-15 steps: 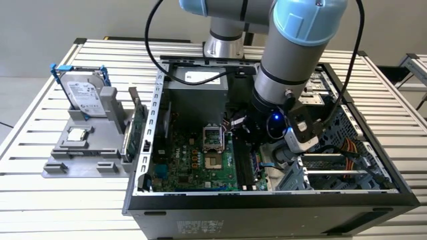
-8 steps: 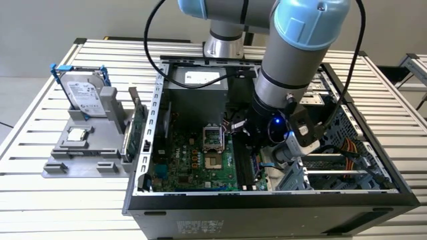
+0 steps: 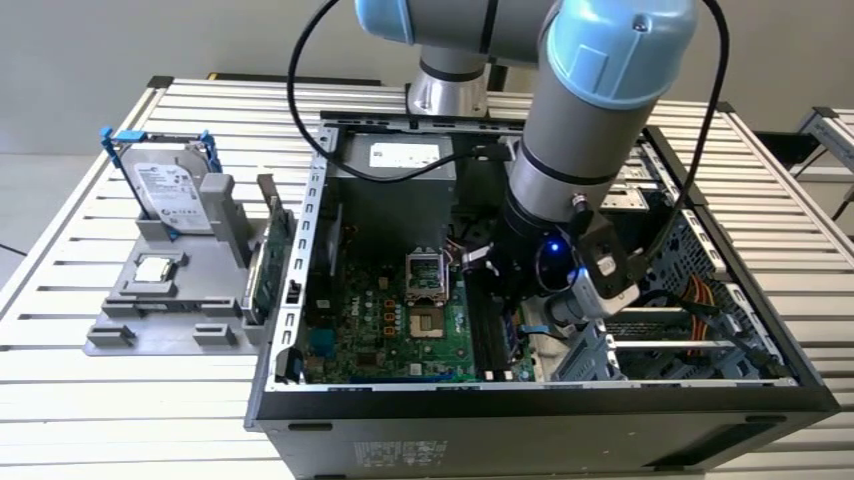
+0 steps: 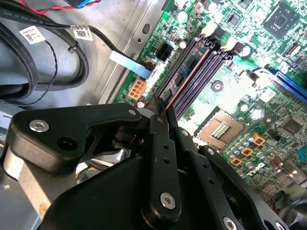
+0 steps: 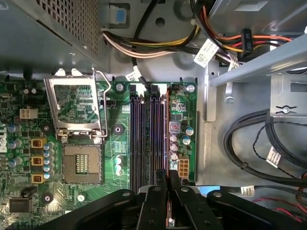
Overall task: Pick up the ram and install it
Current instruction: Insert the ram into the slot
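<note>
In the exterior view my arm reaches down into the open black computer case lying on the slatted white worktop, and my fingers are low over the green motherboard, toward the exterior view's right of its open processor socket. Outside the case, toward the exterior view's left, a silver hard drive in a blue frame stands upright in a grey holder, with a small square silver chip lying flat below it.

In the second wrist view my black fingers are closed on the ram, a long, thin dark stick with a copper-coloured edge. It stands on edge along the dark memory slots, its far end at the white latches; whether it is fully seated I cannot tell.

In the first wrist view the ram runs edge-on along the slot nearest the yellow power connector, my fingers pinching its near end. Bundled cables cross above.
</note>
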### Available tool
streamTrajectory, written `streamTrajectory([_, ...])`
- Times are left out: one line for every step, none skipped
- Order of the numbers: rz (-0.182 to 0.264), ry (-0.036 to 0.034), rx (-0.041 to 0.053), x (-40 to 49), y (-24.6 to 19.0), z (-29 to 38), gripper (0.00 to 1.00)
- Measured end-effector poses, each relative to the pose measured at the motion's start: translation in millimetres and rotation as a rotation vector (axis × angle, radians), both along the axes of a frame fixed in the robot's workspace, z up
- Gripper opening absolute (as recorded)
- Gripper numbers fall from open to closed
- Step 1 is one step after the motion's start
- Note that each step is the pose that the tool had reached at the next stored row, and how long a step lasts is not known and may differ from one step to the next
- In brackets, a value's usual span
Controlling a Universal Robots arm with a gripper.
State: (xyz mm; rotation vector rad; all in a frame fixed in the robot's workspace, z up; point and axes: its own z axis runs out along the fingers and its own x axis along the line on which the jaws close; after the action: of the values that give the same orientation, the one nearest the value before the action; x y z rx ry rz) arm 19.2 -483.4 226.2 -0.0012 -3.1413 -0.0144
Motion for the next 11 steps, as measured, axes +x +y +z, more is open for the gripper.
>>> streamTrajectory([0.001, 0.0, 0.0, 0.0, -0.2, -0.3, 0.0])
streamTrajectory([0.003, 0.0, -0.0001, 0.0, -0.4, -0.5, 0.0])
streamTrajectory([0.005, -0.0001, 0.0, 0.0, -0.6, -1.0, 0.0])
streamTrajectory([0.006, -0.0001, 0.0, 0.0, -0.8, -1.3, 0.0])
streamTrajectory([0.008, 0.0, -0.0001, 0.0, -1.0, -1.5, 0.0])
streamTrajectory([0.009, 0.0, -0.0002, 0.0, -1.1, -1.8, 0.0])
streamTrajectory([0.009, 0.0, -0.0002, 0.0, -1.2, -2.2, 0.0])
streamTrajectory([0.009, 0.0, -0.0002, 0.0, -1.4, -2.6, 0.0])
streamTrajectory([0.01, 0.0, -0.0001, 0.0, -1.9, -2.8, 0.0])
streamTrajectory([0.01, 0.0, -0.0002, 0.1, -2.6, -3.1, 0.0])
streamTrajectory([0.011, 0.0, -0.0001, 0.0, -2.9, -3.6, 0.0])
